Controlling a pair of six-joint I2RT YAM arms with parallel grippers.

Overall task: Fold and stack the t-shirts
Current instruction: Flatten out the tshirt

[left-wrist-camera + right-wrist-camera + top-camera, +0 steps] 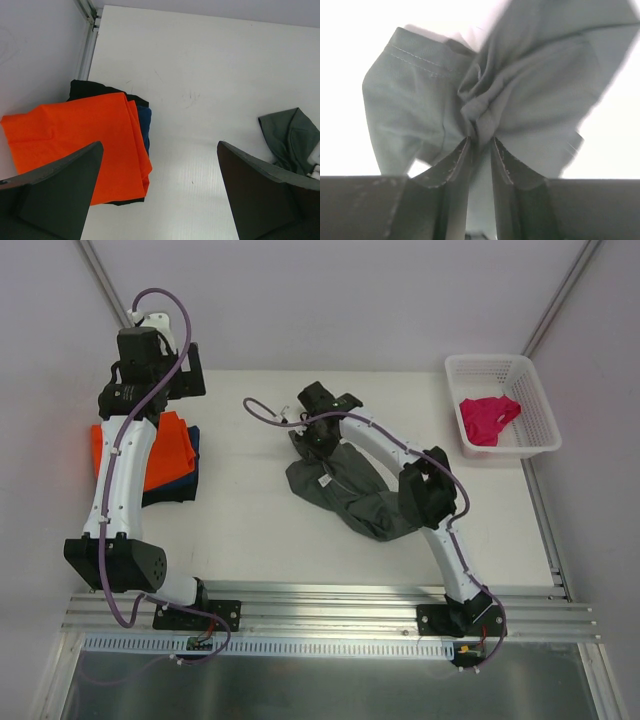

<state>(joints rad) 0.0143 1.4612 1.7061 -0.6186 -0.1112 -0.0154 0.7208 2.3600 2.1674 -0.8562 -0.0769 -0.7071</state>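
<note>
Left edge of table (250, 530): folded stack (175, 455). Mid-table, to its right: crumpled shirt (350, 498). Far right corner: basket (497, 378), with bunched shirt (487, 418) in it.

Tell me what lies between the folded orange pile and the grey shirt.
Only bare white table; the top view shows it between the orange pile and grey shirt.

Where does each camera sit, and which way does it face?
Top external: above, behind the robot, facing down on the table; left arm and right arm show.
Left wrist: on the left gripper, facing down at the orange t-shirt; open jaws show.
Right wrist: on the right gripper, facing the dark grey t-shirt its jaws pinch.
Top and left wrist share the orange t-shirt.
</note>
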